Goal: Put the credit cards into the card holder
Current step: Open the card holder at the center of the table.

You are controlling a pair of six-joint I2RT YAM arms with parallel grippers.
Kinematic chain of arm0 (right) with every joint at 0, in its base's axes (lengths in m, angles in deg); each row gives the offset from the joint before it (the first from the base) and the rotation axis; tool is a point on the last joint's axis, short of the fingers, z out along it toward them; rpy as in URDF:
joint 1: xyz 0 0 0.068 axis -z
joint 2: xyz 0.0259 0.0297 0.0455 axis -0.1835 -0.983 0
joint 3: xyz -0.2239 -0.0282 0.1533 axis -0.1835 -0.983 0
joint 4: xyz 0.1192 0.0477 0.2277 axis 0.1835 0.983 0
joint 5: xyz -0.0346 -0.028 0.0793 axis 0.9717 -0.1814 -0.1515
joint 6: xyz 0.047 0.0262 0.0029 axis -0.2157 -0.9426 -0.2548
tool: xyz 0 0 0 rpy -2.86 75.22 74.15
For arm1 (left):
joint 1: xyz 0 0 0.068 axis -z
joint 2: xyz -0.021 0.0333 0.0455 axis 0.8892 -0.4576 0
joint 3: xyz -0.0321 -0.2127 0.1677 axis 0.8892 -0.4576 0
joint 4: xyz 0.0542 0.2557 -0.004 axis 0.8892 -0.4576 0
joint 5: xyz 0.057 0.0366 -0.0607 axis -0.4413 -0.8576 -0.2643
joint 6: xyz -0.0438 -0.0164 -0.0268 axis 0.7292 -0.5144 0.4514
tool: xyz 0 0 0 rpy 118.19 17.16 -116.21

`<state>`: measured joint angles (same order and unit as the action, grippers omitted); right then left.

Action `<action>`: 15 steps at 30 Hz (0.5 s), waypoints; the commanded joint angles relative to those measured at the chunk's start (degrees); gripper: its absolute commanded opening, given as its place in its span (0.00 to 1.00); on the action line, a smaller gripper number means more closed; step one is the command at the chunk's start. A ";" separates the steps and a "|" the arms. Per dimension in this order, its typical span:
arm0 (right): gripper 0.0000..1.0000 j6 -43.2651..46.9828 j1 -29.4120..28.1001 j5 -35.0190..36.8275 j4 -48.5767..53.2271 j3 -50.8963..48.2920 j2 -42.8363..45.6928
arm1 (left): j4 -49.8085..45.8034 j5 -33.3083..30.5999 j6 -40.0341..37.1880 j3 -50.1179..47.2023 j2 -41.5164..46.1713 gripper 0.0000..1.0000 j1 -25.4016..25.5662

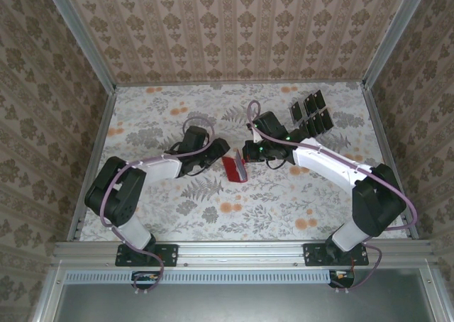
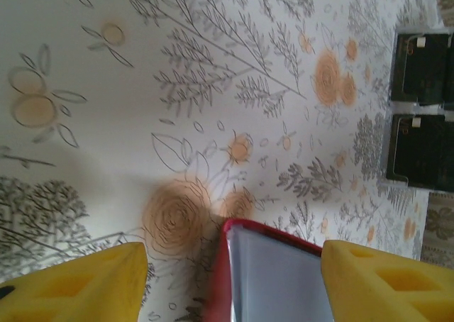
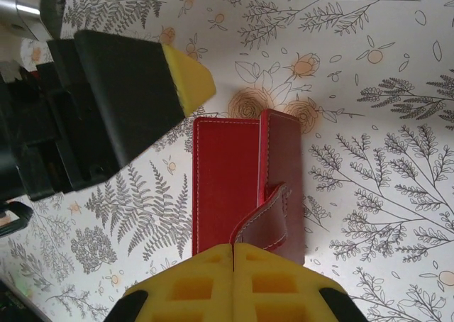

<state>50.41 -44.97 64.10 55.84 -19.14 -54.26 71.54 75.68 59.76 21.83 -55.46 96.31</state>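
The red card holder (image 1: 235,169) lies on the flowered table between my two grippers. In the left wrist view its greyish-blue inside (image 2: 280,279) with a red border sits between my left gripper's (image 2: 234,265) yellow fingers, which stand apart, the left one clear of it. My right gripper (image 3: 233,254) is shut, with the holder's small red tab (image 3: 266,223) curling up into its fingertips. Several black credit cards (image 1: 311,113) lie in rows at the back right, two of which are in the left wrist view (image 2: 420,67).
The left gripper's black and yellow finger (image 3: 186,81) hangs close over the holder's left side. Metal rails (image 1: 234,250) and patterned walls (image 1: 234,31) close in the table. The right arm (image 1: 333,167) stretches across the right half.
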 commanded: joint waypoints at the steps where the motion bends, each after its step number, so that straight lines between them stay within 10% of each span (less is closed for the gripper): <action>1: 0.00 -0.71 -0.24 -0.28 -0.94 -1.33 1.43 | -1.01 0.40 -0.30 1.32 0.29 0.66 1.06; 15: 0.00 -1.81 4.88 2.26 -5.47 -12.63 1.08 | -0.21 -2.60 1.42 -4.28 0.66 0.53 1.53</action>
<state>49.73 -40.64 65.35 52.43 -30.31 -54.08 71.95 74.08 61.29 17.63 -55.42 97.66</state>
